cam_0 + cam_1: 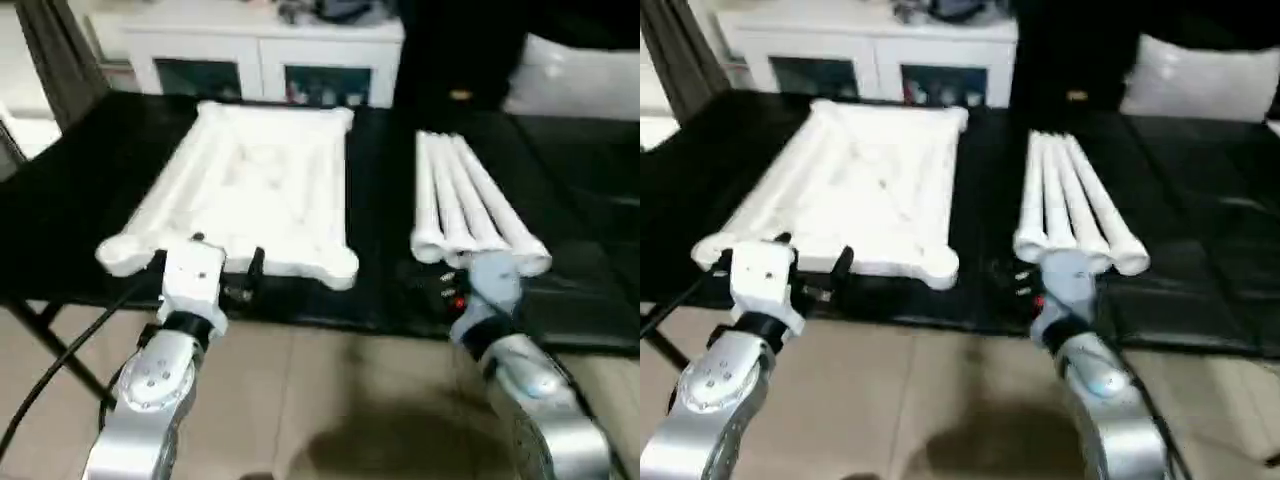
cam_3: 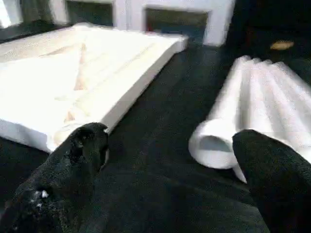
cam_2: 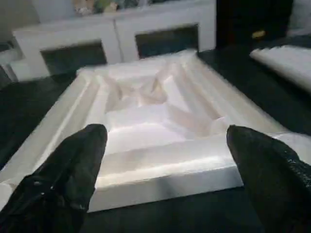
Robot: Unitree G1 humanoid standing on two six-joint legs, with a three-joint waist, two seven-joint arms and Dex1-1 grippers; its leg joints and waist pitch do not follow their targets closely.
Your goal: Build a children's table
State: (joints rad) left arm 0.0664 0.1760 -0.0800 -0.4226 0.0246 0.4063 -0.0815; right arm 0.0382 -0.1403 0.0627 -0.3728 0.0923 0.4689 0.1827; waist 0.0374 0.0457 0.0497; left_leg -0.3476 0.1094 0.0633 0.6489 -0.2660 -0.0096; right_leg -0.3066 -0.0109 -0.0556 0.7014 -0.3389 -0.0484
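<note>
Both grippers are hanging spread: left gripper (image 3: pixel 163 160) facing the table top (image 1: pixel 250 185), right gripper (image 2: pixel 167 160) beside the legs (image 1: pixel 470 205).

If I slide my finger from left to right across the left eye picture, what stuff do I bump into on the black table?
Left gripper → white table top lying underside up → bundle of four white legs → right gripper, overlapping the legs' near ends.

White table top (image 1: pixel 255 185) lies ribs-up, four legs (image 1: pixel 470 205) bundled beside.
</note>
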